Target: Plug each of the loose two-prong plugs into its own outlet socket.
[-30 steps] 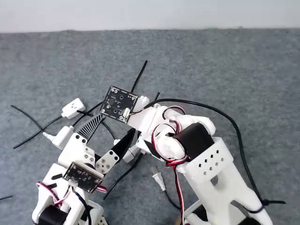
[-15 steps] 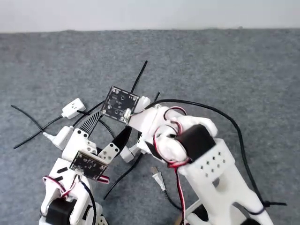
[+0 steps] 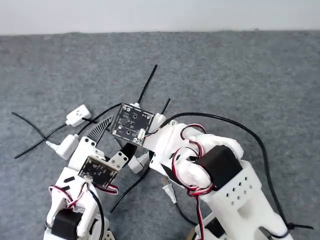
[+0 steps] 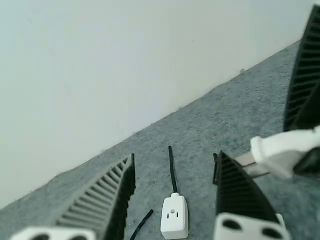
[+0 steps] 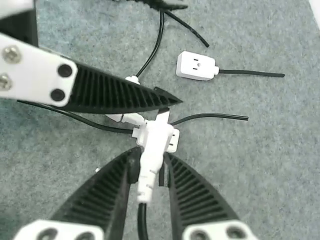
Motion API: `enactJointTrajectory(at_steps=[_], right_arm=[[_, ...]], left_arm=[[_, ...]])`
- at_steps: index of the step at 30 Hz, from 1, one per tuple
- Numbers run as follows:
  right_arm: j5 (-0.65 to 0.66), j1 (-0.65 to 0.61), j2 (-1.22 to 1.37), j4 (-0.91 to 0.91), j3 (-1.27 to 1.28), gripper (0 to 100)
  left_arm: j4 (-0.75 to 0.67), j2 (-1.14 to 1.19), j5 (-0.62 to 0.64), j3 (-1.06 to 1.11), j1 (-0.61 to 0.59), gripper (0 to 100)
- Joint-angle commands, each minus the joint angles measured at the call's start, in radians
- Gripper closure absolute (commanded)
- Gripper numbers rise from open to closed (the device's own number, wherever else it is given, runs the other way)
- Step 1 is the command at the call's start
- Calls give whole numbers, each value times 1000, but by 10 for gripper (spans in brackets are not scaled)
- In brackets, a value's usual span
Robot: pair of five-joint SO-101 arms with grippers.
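Since a second ago I've drawn the right gripper (image 5: 150, 156) back toward its base, clamped on the white two-prong plug (image 5: 156, 137). Left gripper (image 4: 175, 159) gapes wide, with the white outlet socket (image 4: 174, 220) on grey carpet (image 5: 260, 150) ahead.

Quick tally: two grippers, left gripper (image 4: 175, 160) and right gripper (image 5: 150, 156). One outlet socket (image 3: 77, 116) at 9 o'clock, one white cord end (image 3: 65, 146) near 8, one two-prong plug (image 3: 169, 190) around 6, one white connector (image 5: 152, 145) pinched in the right gripper.
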Motion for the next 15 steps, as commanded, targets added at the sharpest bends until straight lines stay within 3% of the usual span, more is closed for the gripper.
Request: enactJointTrajectory(at_steps=[1, 15], right_arm=[[-14, -22, -31, 4, -28, 990], [-14, -22, -31, 4, -29, 990]], left_arm=[[-12, -12, 2, -4, 3, 741], [-18, -12, -2, 35, 5, 741]])
